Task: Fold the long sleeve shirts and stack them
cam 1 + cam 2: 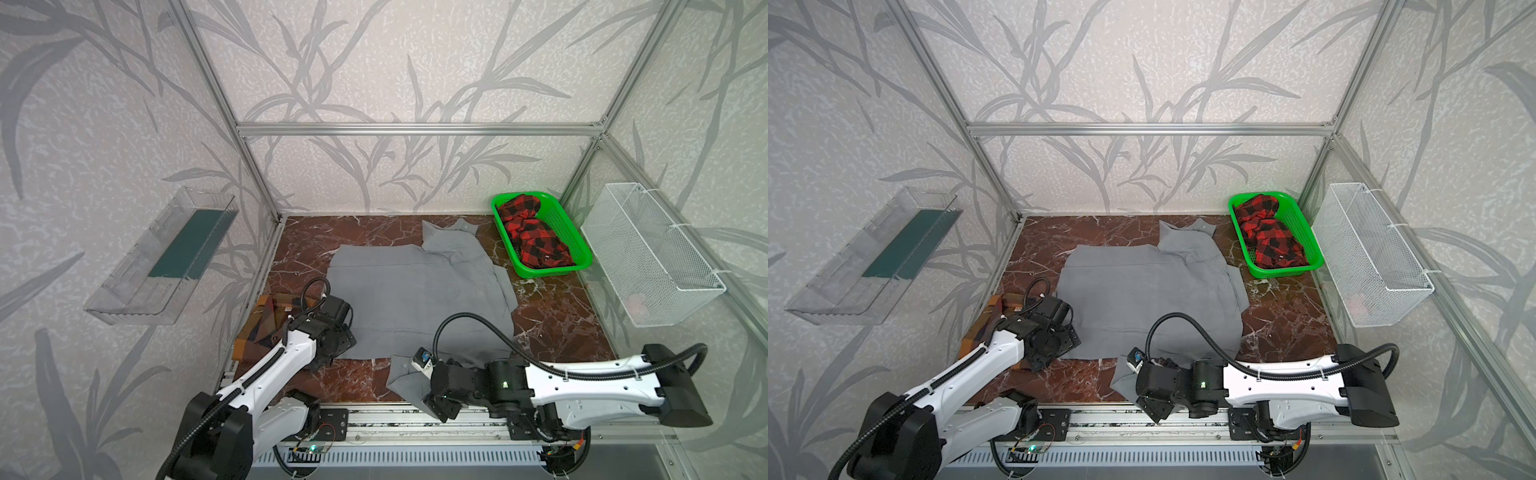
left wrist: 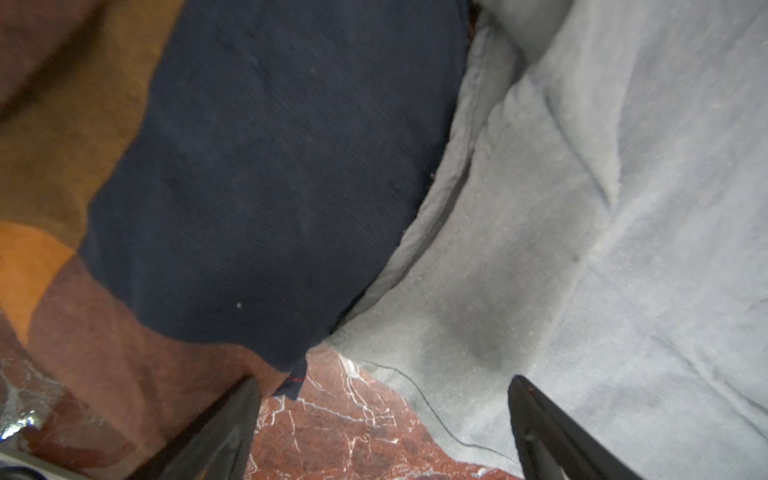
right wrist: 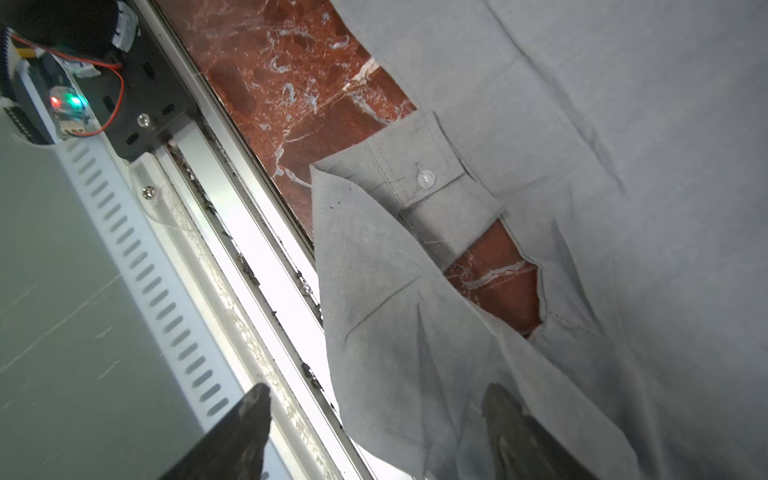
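Right gripper low over grey shirt (fingers wide), left gripper wide at grey shirt's front-left corner

Centre of table: spread shirt. Left of it, edges touching: folded shirt. Behind-right of it: basket, crumpled garment inside. Off its front edge: sleeve. Far right, on wall: wire bin. Far left, on wall: tray.
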Available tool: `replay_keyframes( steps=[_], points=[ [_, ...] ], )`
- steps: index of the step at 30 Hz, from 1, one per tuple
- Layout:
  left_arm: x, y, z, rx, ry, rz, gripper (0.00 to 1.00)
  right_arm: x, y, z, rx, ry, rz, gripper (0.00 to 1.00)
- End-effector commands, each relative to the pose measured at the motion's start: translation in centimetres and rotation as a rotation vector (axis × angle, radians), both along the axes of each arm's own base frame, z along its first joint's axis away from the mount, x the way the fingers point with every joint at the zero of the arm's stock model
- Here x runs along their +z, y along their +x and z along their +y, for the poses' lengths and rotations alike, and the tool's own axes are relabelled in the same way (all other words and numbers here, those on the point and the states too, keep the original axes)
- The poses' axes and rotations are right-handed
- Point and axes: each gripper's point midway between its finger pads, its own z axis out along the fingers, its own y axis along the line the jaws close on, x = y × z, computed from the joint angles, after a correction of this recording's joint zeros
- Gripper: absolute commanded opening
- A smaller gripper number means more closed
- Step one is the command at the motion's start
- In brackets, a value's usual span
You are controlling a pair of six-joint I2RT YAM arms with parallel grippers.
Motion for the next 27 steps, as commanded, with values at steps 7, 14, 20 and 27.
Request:
replay_keyframes(
  steps=[7, 14, 20, 27],
  points=[
    [-2.0, -1.0, 0.7, 0.016, 0.050, 0.042, 0.86, -2.5, -1.2, 2.8, 0.055, -0.061, -0.031, 0.81],
    [-2.5, -1.5, 1.2, 0.023, 0.074, 0.030, 0.78, -5.1, -1.1, 2.9, 0.066, -0.167, -0.047, 0.79],
    [-2.4, -0.9, 1.2, 0.015, 0.083, 0.011, 0.75, -5.9, -0.4, 2.8, 0.054, -0.225, -0.084, 0.74],
    [-3.0, -0.2, 1.0, -0.003, 0.097, 0.027, 0.67, -6.6, 0.1, 1.8, 0.043, -0.295, -0.108, 0.65]
  ],
)
